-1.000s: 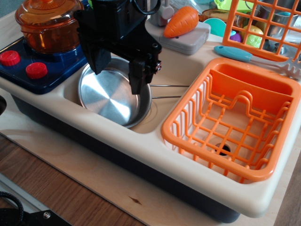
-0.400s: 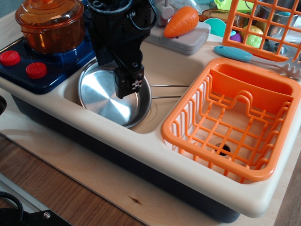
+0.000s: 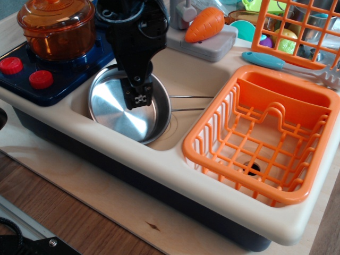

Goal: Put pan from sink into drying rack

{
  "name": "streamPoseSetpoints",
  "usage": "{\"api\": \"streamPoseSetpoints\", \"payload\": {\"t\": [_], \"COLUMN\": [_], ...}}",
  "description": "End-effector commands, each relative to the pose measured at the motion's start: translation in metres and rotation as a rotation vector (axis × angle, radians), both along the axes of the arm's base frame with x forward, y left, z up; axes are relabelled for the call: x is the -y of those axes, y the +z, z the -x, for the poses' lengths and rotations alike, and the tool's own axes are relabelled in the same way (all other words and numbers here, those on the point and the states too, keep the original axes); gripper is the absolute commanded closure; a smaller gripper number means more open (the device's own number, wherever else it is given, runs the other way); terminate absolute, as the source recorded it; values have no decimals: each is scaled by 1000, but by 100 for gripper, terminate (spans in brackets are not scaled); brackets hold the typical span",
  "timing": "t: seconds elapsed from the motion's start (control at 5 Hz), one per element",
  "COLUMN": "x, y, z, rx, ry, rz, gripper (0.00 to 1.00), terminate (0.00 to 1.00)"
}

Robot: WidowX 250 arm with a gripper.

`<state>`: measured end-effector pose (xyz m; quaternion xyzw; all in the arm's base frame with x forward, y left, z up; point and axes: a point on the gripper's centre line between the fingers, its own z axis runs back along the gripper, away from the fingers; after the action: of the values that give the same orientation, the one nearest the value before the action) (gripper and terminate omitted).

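The shiny steel pan (image 3: 114, 109) lies tilted in the left part of the cream sink (image 3: 186, 71). Its thin wire handle (image 3: 187, 103) points right toward the orange drying rack (image 3: 265, 133), which sits in the right part of the basin. My black gripper (image 3: 137, 99) hangs over the pan's right half, just above its inner surface. It is turned so that one finger stands in front of the other. It looks open and holds nothing.
An amber lidded pot (image 3: 56, 26) stands on the blue stove (image 3: 48, 79) at the left. A toy carrot (image 3: 204, 24) lies on a grey block behind the sink. A teal-handled utensil (image 3: 265, 60) and a flat orange lattice panel (image 3: 300, 26) are at the back right.
My gripper has turned about its wrist from fingers spread side by side to one behind the other. It has shifted slightly left and lower over the pan. The pan has not moved.
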<state>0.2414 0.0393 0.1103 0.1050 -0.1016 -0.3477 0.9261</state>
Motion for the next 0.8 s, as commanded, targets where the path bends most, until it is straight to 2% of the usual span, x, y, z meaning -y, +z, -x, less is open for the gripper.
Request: {"api": "streamPoseSetpoints", "payload": {"t": [0.0,0.4,0.6], "x": [-5,-2,-6], "y": [6,8,-3], "z": [-24,-36,-34], "rx": [22,34,44], "ry": [-74,-98,-94], "rz": [8,-23,13], "gripper": [0,0,0], "terminate": [0,0,0]}}
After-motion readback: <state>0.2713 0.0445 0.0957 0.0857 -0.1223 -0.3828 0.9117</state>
